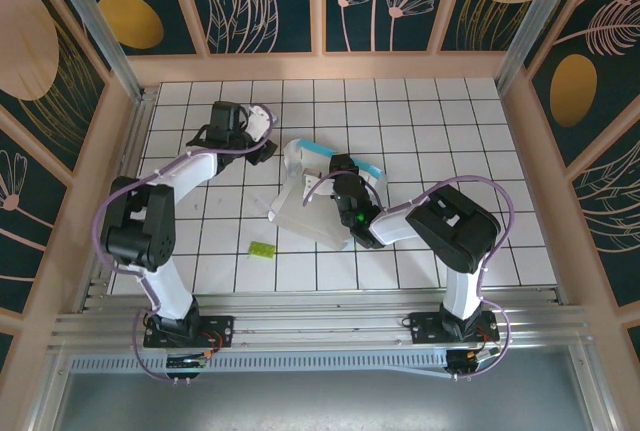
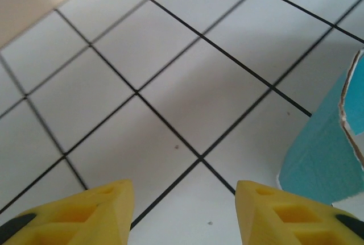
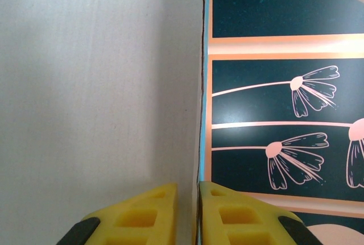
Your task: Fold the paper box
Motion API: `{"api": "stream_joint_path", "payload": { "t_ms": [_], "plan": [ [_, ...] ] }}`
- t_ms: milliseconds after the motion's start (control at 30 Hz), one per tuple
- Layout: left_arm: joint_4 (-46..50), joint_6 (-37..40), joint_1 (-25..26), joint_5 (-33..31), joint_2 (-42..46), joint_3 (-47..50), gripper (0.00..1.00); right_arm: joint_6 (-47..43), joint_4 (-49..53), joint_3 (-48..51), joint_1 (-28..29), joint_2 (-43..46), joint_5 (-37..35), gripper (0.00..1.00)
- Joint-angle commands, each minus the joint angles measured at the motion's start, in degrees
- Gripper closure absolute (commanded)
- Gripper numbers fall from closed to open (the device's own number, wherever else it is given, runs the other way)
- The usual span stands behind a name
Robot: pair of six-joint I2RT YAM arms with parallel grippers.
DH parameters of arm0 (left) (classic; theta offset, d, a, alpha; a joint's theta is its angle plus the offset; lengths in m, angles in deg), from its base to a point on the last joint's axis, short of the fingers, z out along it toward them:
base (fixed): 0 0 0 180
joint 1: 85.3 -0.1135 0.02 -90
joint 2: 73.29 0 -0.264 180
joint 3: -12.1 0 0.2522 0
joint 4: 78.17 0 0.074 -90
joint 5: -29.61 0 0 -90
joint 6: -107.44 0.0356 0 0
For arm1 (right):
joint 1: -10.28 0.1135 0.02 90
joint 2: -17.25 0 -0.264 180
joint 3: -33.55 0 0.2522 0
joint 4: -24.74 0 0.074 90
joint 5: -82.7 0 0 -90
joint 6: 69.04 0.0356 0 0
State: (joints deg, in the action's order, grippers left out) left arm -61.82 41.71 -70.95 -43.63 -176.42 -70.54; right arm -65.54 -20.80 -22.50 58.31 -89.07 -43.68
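Paper box wall is pinched edge-on by right jaws; left jaws are held open above tabletop, beside turquoise face.

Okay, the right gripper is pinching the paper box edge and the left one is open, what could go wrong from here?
The right gripper pinches just the thin edge of the paper box; a pull could slip it free or tear the card.
The left gripper is open over the table, so the box has no second hold and may swing or crease wrongly.
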Motion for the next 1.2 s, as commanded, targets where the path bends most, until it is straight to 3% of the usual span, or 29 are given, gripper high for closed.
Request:
{"api": "stream_joint_path", "payload": {
  "t_ms": [0, 300, 733, 1167],
  "plan": [
    [6.98, 4.82, 0.06, 7.47, -3.21, -4.55, 0.51, 0.88, 3.34, 0.67, 0.73, 0.82, 0.70, 0.83],
    [16.38, 8.42, 1.15, 14.06, -9.32, -10.60, 0.53, 0.98, 3.84, -0.52, 0.75, 0.23, 0.63, 0.83],
    [17.23, 6.01, 2.33, 19.56, -11.67, -13.22, 0.59, 1.24, 3.94, -0.48, 0.84, 0.32, 0.57, 0.83],
    [11.66, 0.36, 3.67, 19.04, -13.67, -12.28, 0.59, 1.68, 3.94, -0.52, 1.01, 0.28, 0.79, 0.83]
  ]
}}
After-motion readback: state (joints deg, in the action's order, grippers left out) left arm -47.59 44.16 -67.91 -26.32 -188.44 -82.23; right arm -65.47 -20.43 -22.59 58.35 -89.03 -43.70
